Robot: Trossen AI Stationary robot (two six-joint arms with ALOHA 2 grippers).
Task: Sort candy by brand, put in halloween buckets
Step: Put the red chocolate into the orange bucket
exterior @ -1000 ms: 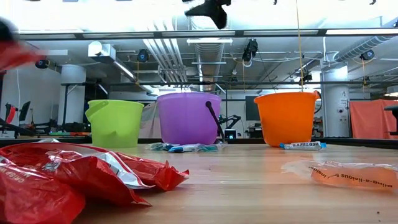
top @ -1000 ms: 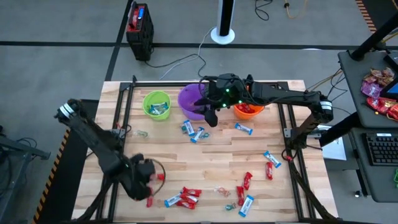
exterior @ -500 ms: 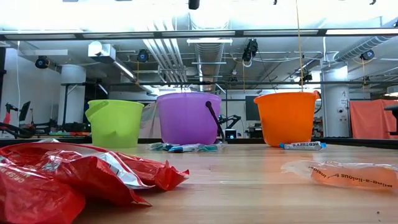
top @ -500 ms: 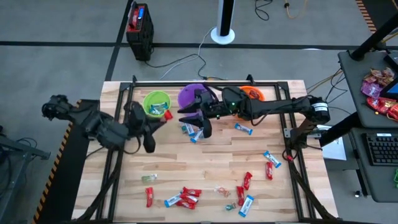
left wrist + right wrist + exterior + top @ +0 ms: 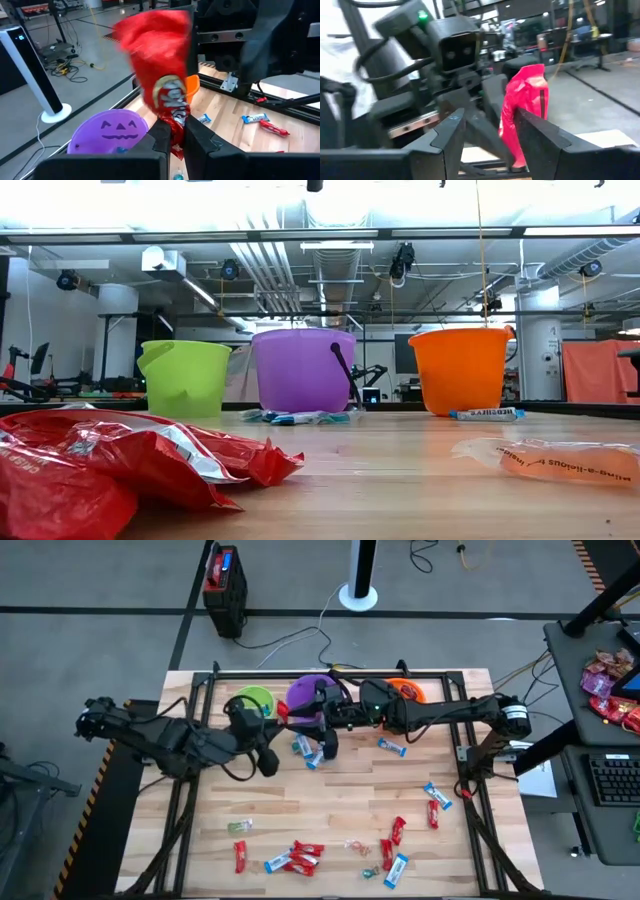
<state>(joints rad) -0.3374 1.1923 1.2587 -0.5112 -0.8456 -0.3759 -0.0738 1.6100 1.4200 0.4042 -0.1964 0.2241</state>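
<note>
My left gripper [image 5: 277, 718] is shut on a red-wrapped candy [image 5: 283, 712], high above the table between the lime green bucket [image 5: 250, 703] and the purple bucket [image 5: 303, 700]. My right gripper [image 5: 300, 722] faces it from the right, open. In the right wrist view its two fingers stand on either side of the red candy [image 5: 525, 112] without touching it. The orange bucket [image 5: 405, 690] stands behind the right arm. All three buckets rest on their bases at the far edge, as the low view shows: green [image 5: 185, 375], purple [image 5: 300, 370], orange [image 5: 460, 368]. My left gripper pinches the red candy by its lower wrapper end [image 5: 175, 132] between the two fingers [image 5: 161, 139], coming from the table's left. The rest of the wrapper sticks out past the fingertips. The candy is lifted clear of the table.
Loose candies lie on the wood: blue-and-white ones [image 5: 310, 752] [image 5: 392, 747] [image 5: 437, 795], red ones [image 5: 398, 830], a mixed cluster near the front edge [image 5: 295, 858] and a greenish one [image 5: 238, 826]. Red wrappers [image 5: 120, 470] fill the low view's foreground. Black frame rails [image 5: 200, 715] border the table.
My left gripper has swung from the table's near left corner toward the far edge and rightward, carrying the red candy lifted clear up to the green and purple buckets. My right gripper has moved left from over the purple and orange buckets to meet it.
</note>
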